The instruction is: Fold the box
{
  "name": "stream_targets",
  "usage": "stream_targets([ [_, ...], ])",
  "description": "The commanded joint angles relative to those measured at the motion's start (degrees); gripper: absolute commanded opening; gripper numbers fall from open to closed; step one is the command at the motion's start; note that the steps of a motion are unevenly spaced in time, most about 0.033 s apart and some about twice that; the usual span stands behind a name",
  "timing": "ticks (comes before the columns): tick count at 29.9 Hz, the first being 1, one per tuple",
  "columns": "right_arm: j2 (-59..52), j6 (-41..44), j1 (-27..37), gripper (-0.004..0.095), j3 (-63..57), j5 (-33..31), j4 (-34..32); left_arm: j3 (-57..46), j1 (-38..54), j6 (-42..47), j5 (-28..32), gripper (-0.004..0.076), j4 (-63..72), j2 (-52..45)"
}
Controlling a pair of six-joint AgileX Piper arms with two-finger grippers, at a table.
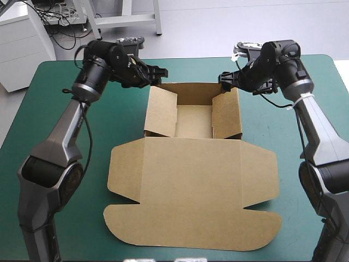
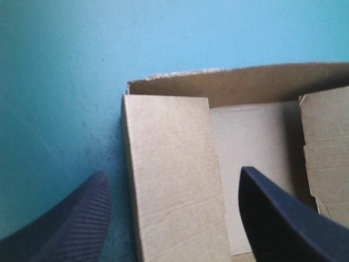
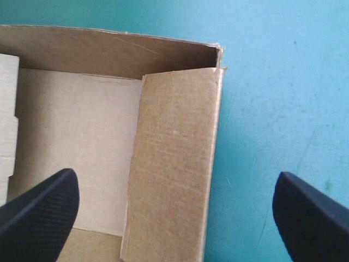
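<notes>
High view, starting from the near edge: the box (image 1: 191,180) lies at the middle of the teal-green cover (image 1: 54,87), its lid (image 1: 191,207) flat and unfolded toward the robot, with rounded flaps at the near corners. Beyond the lid, the tray (image 1: 193,121) already stands with its walls raised. Its left side panel (image 1: 161,112) and right side panel (image 1: 226,114) are turned inward but appear to lean over the floor and not to sit flush. The step in hand therefore looks like the tucking of the side walls. The left gripper (image 1: 155,73) hovers just beyond the tray's far left corner and the right gripper (image 1: 226,78) at its far right corner. In the wrist views the left gripper (image 2: 172,177) and the right gripper (image 3: 174,177) each have their black fingers spread wide and hold nothing, and each straddles its own panel from above. The next move probably calls for the left arm to move up and away to the left, leaving its panel as it is, without pushing the light tray along the smooth cover. Past the far edge are pale floor, a white cabinet (image 1: 22,43) and metal legs (image 1: 125,19).
</notes>
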State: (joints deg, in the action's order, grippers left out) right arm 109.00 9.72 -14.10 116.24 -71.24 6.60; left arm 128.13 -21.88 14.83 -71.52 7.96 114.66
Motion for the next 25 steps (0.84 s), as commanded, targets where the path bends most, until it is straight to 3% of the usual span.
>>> stream_targets([
  [1, -6.4, 0.5, 0.3, 0.0887, 1.3, -0.2, 0.1, 2.1, 0.6, -2.9, -2.9, 0.0461, 0.4, -8.0],
  [3, -7.7, 0.5, 0.3, 0.0887, 0.7, -0.2, 0.1, 2.1, 0.6, -5.5, -2.9, 0.0419, 0.4, -9.9],
  [5, -9.2, 0.5, 0.3, 0.0887, -0.7, -0.2, 0.1, 2.1, 0.6, -6.6, -2.9, 0.0328, 0.4, -12.4],
  [6, -9.8, 0.5, 0.3, 0.0887, -1.5, -0.2, 0.1, 2.1, 0.6, -6.6, -2.9, 0.0273, 0.4, -13.6],
  [9, -11.9, 0.5, 0.3, 0.0887, -4.6, -0.2, -0.6, 2.1, 0.6, -7.6, -2.9, 0.0000, 0.4, -16.9],
  [10, -12.5, 0.5, 0.3, 0.0887, -5.8, -0.2, -0.6, 2.1, 0.6, -9.1, -2.9, -0.0026, 0.4, -17.9],
  [18, -12.5, 0.5, 0.3, 0.0887, -10.9, 0.3, -0.4, 0.0, 0.5, -9.4, -2.9, -0.0032, 1.7, -26.7],
  [25, -7.7, 0.4, 0.3, 0.0887, -11.5, 1.1, 0.3, -15.0, 0.5, -9.3, -2.9, -0.0032, -0.1, -39.2],
])
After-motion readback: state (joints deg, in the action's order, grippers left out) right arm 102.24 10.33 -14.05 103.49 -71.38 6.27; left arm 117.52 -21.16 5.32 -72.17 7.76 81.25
